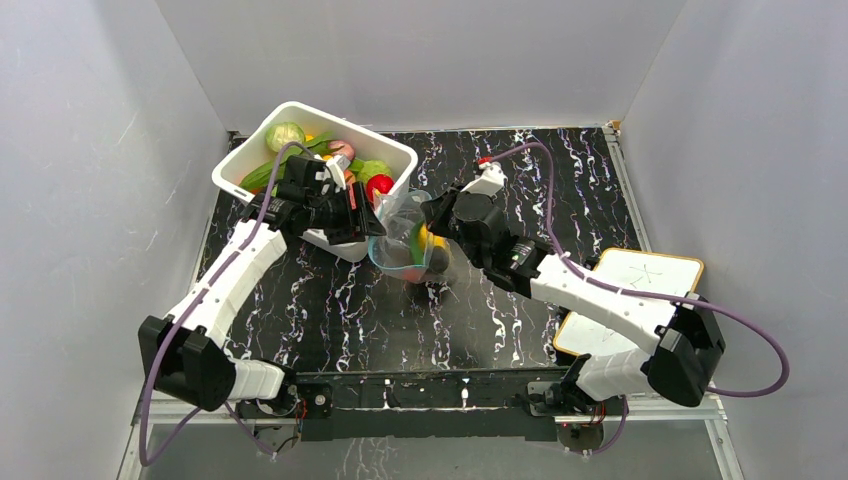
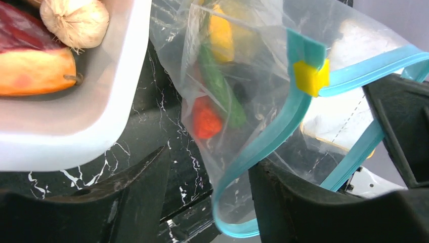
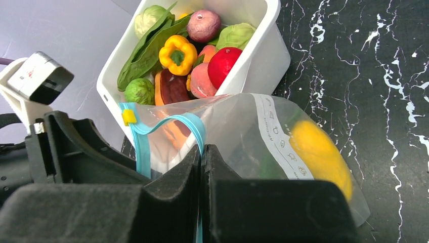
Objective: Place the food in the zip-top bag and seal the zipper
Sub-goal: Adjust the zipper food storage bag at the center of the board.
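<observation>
Clenched together in the foreground of the right wrist view, the two fingers of the right gripper (image 3: 201,152) pinch the zipper (image 3: 199,132), the light-blue strip along the mouth of the zip-top bag (image 3: 253,126). The bag sits just beside the near right corner of the white tub (image 3: 273,50), on the black marbled table (image 1: 350,300), with its mouth held up and gaping.

Some food is already in the bag: a yellow piece (image 3: 318,152), a long green piece (image 2: 220,86) and a red piece (image 2: 206,117) low down against the clear plastic. Much more stays in the tub, among it a yellow pepper (image 3: 177,50), a round red piece (image 3: 223,63) and a garlic bulb (image 2: 76,20).

On the side of the bag nearest the tub, the left gripper (image 2: 210,162) has its fingers spread apart. A loop of the zipper hangs between them, close against one finger, and I cannot tell whether it touches. A small yellow slider (image 2: 311,77) sits on the strip, on the part nearer the tub.
</observation>
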Tool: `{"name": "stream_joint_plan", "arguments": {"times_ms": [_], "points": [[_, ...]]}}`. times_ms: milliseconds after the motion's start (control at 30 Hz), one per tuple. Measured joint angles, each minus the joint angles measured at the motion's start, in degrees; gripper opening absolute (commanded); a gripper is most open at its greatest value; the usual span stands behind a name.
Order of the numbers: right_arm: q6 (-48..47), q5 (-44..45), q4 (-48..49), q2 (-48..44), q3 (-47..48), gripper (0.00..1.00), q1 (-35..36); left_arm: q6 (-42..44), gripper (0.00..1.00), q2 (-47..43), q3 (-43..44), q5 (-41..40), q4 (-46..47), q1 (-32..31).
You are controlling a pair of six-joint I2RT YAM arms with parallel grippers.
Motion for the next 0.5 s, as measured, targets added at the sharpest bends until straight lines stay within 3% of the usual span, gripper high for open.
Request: {"name": "stream_joint_plan", "arguments": {"times_ms": [100,167,500], "points": [[-0.07,0.0,-0.57,-0.37,0.0,0.0,0.0,-0.92,0.12,1.2,-0.37,2.08,1.44,0.02],[-0.35,-0.13,-1.18,-0.68,0.0,0.0,0.0,-1.79,0.02,1.53,-0.37,3.65,2.89,0.0],[-10.56,-4.04,-9.05,-8.37,0.09,0.0,0.0,-7.69,0.0,1.62,-1.62,15.67,16.26,0.0]]}}
